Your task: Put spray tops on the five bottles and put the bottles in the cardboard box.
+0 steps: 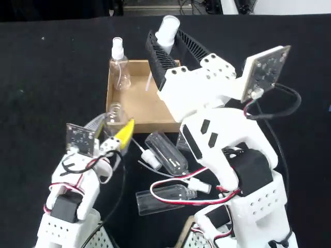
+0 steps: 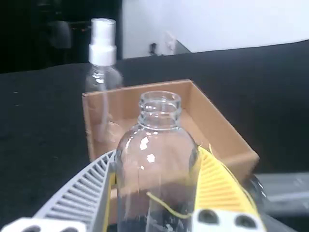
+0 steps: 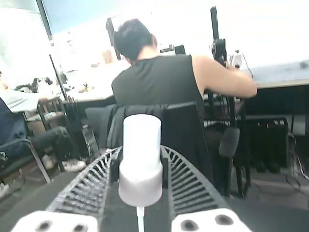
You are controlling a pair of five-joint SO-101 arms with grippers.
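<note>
My left gripper [image 1: 115, 123] is shut on an open-necked clear bottle [image 2: 157, 159], held upright just in front of the cardboard box [image 1: 111, 106]. Its grey and yellow fingers [image 2: 219, 186] hug the bottle's sides. My right gripper [image 1: 168, 44] is raised over the box's far right corner, shut on a white spray top [image 3: 141, 164] whose thin tube hangs down. A capped bottle [image 1: 120, 64] stands upright in the box's far left corner, and it appears behind the held bottle as the capped bottle [image 2: 103, 72].
Three clear bottles lie on the black table in front of the box: one open bottle [image 1: 165, 152], another bottle [image 1: 163, 200] nearer the arm bases, and a third partly hidden by the right arm. The right arm's white body [image 1: 227, 150] rises beside them. Black tabletop [image 1: 46, 77] stretches to the left.
</note>
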